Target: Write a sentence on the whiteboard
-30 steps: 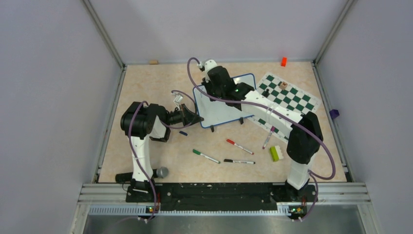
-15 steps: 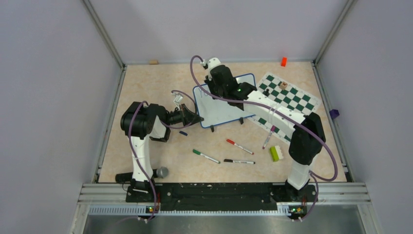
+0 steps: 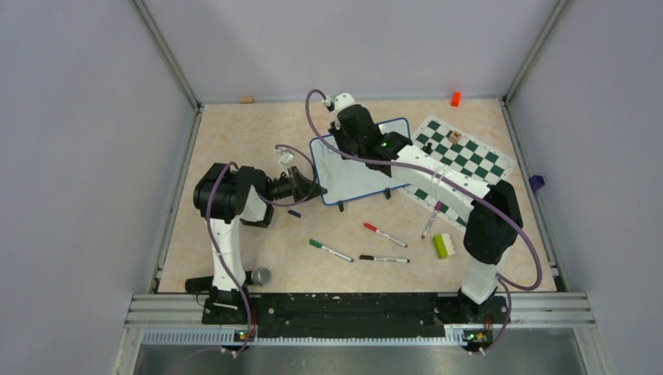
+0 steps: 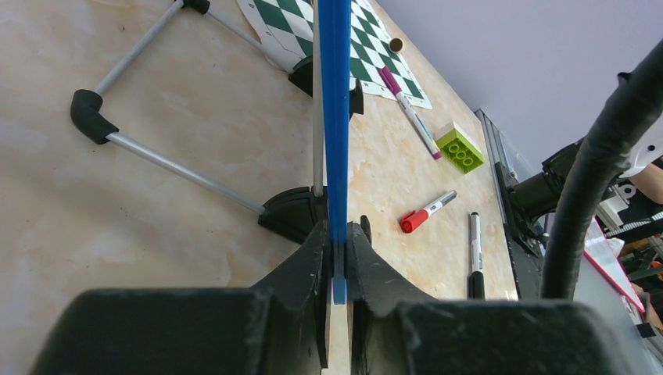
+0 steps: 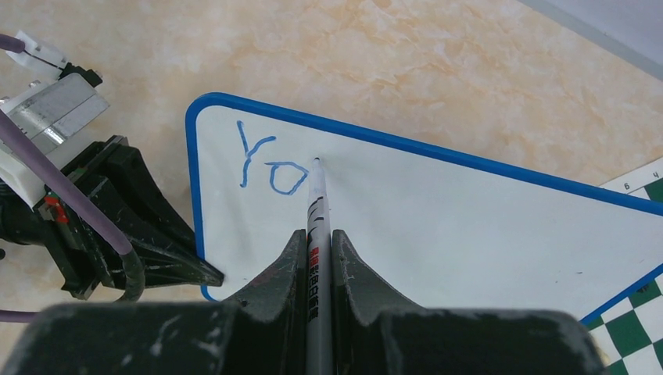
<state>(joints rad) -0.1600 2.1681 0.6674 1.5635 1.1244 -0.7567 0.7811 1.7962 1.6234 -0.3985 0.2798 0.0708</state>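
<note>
Left pincer [image 4: 338, 234]: pressed onto the board's blue left edge, with one finger on each face.
Cap [image 3: 294, 212]: small and dark blue, on the table just nearside of the left pincer.
Board [image 3: 356, 178]: propped on its black feet between the two pincers. The left pincer holds its left edge, and the right pincer is over its top left part.
Writing [image 5: 270, 166]: blue "Yo" in the board's top left corner, just ahead and left of the right pincer.
Pen [image 5: 317, 207]: white barrel sticking out ahead of the right pincer's fingers, with its tip on the white face right beside the "o".
Right pincer [image 5: 317, 238]: pinching the pen, above the board's face.
Green pen [image 3: 331, 250]: on the table, well nearside of both pincers.
Red pen [image 3: 384, 234]: right of the green pen, apart from it.
Black pen [image 3: 383, 258]: just nearside of the red pen.
Purple pen [image 3: 431, 221]: at the mat's near edge, well right of the left pincer.
Block [image 3: 443, 246]: lime green, near the purple pen.
Mat [image 3: 461, 156]: checkered green and white, right of the board and of the right pincer.
</note>
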